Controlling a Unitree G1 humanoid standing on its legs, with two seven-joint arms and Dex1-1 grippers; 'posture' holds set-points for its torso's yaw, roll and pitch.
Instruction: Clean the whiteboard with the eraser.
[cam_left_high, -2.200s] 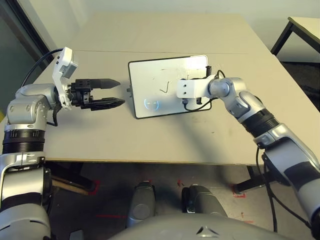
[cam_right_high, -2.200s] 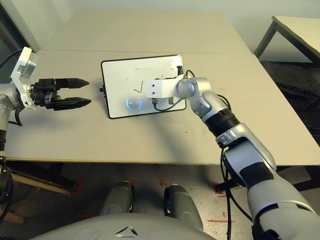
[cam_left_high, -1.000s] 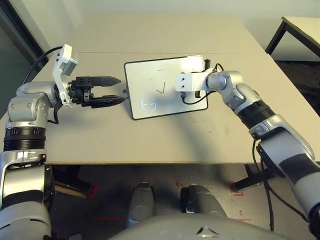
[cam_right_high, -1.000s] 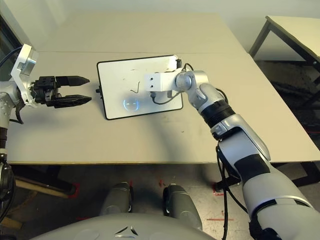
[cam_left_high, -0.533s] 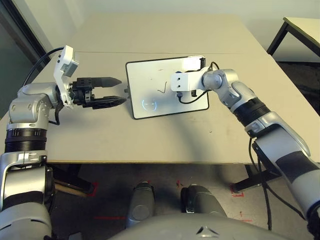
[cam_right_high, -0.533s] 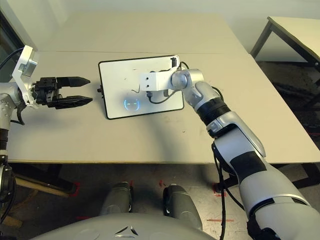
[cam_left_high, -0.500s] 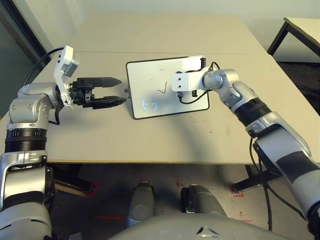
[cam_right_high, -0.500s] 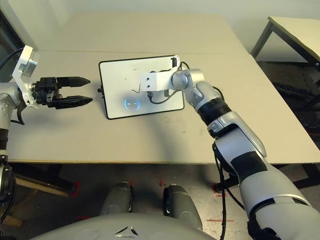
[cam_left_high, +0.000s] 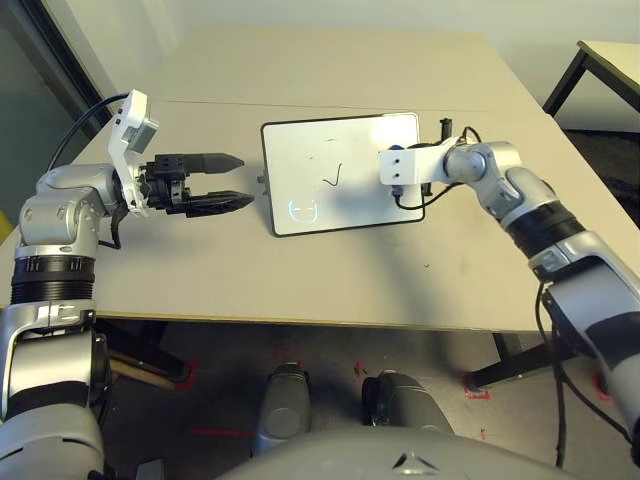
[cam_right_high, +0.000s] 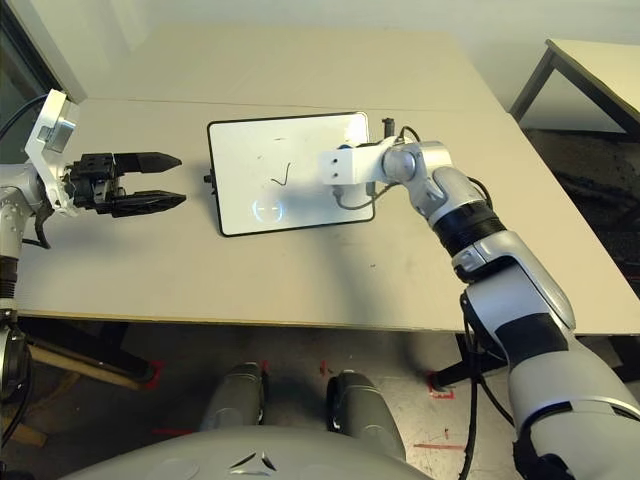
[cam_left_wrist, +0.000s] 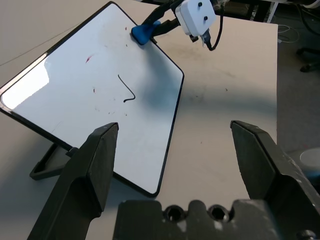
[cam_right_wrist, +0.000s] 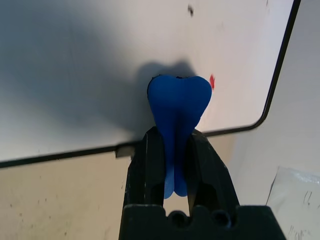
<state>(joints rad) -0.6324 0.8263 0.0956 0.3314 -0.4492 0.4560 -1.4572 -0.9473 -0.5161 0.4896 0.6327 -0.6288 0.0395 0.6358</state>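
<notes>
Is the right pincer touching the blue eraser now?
Touching. The right wrist view shows the right pincer shut on the eraser, both fingers pressing its sides.

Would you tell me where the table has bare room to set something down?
Free: the table behind the whiteboard, and the strip in front of it. Crowded: the left gripper beside the board, the right gripper with the eraser on it.

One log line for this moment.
right gripper: shut on small blue eraser | against white black-framed whiteboard | dark squiggle left
</notes>
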